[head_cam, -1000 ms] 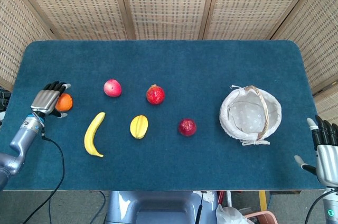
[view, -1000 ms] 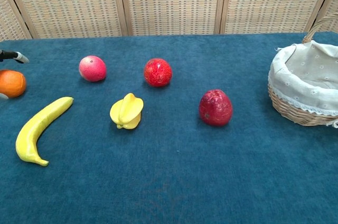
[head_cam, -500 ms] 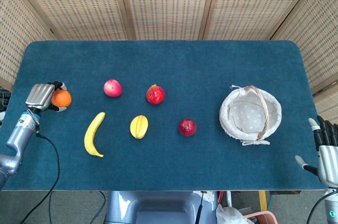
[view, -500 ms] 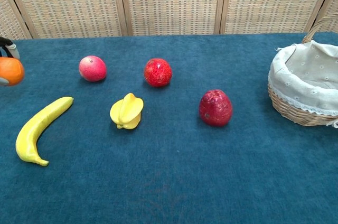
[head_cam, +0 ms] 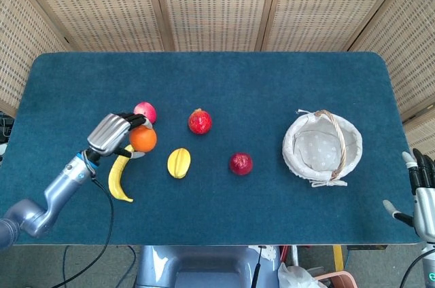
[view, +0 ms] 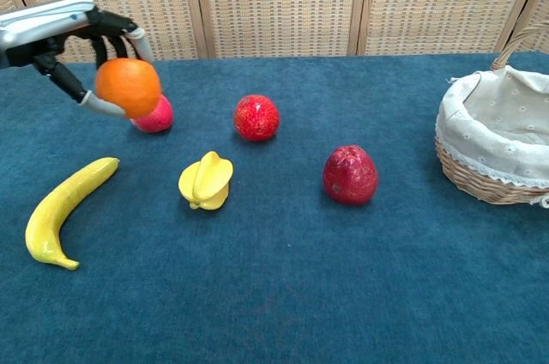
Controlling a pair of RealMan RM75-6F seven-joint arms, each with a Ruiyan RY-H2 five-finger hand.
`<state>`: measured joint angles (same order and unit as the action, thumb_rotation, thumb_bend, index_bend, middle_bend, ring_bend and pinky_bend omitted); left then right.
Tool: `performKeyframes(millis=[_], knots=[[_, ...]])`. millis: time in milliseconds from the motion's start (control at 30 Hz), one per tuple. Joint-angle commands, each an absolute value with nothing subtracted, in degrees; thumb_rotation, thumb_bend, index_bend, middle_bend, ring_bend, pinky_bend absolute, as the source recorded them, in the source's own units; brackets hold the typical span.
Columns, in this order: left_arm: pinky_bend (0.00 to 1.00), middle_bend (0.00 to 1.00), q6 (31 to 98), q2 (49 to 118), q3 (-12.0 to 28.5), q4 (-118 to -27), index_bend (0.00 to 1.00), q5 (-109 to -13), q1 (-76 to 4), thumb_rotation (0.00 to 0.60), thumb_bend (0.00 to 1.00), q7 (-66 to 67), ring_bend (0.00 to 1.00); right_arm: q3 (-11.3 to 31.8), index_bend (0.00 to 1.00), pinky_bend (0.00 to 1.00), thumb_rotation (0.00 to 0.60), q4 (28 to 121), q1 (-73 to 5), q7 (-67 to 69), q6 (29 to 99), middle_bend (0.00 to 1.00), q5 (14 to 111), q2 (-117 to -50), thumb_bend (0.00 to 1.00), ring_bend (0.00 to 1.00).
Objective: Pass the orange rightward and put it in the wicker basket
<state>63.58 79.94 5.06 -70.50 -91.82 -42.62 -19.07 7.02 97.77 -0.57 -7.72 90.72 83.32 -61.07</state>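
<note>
My left hand (head_cam: pixel 112 132) grips the orange (head_cam: pixel 143 139) in the air, well left of the wicker basket (head_cam: pixel 322 146). My right hand (head_cam: pixel 420 189) waits spread beyond the basket; I judge a loose handover could drop the orange.

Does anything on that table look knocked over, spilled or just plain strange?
Nothing stands out. The left hand holds the orange in the air. The banana, the other fruits and the lined wicker basket sit neatly apart on the blue table, and the basket is upright.
</note>
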Motion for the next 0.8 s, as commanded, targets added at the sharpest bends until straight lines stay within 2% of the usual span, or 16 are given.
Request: performKeyframes(millis=[33,267,467,533,600,667,733,800], knots=[[0.49,0.57,61.1,81.0,6.1,-74.8,0.55,-92.3,-45.7,0.6,0.15,-16.3,0.41,7.2,0.0,0.0,0.6,97.6,-0.6,-7.4,90.6,0.0,82.8,-61.0,0.0,0.0],[0.47,0.57,59.8,84.6,2.8,-78.4,0.55,-97.7,-48.3,0.6,0.15,-13.7,0.41,7.5,0.0,0.0,0.6,96.9,-0.4,-6.6,90.2,0.0,81.3,-60.8,0.0,0.0],[0.37,0.55,57.8,88.6,1.2,-75.8,0.55,-97.8,-48.9,0.6,0.14,-9.8,0.41,7.4,0.0,0.0,0.6,96.8,-0.3,-6.7,90.2,0.0,81.2,-60.9,0.0,0.0],[0.32,0.49,57.5,89.8,0.6,-74.8,0.52,-98.0,-49.0,0.6,0.09,-9.2,0.4,7.4,0.0,0.0,0.6,96.7,-0.3,-6.8,90.2,0.0,81.1,-60.9,0.0,0.0],[0.26,0.4,57.7,90.8,0.3,-73.9,0.43,-98.2,-48.9,0.6,0.04,-9.2,0.33,7.4,0.0,0.0,0.6,96.7,-0.3,-6.8,90.2,0.0,81.0,-61.0,0.0,0.0],[0.18,0.28,57.6,91.4,-0.1,-73.3,0.28,-98.2,-49.0,0.6,0.0,-9.8,0.2,7.4,0.0,0.0,0.6,96.7,-0.3,-6.9,90.1,0.0,81.0,-61.0,0.0,0.0],[0.08,0.11,57.3,91.8,-0.3,-73.0,0.09,-98.1,-49.1,0.6,0.0,-10.3,0.06,7.4,0.0,0.0,0.6,96.7,-0.4,-6.9,90.1,0.0,81.0,-61.0,0.0,0.0],[0.02,0.02,56.9,92.0,-0.5,-72.8,0.01,-97.8,-49.2,0.6,0.0,-10.6,0.0,7.4,0.0,0.0,0.6,96.7,-0.4,-7.0,90.1,0.0,81.0,-61.0,0.0,0.0]])
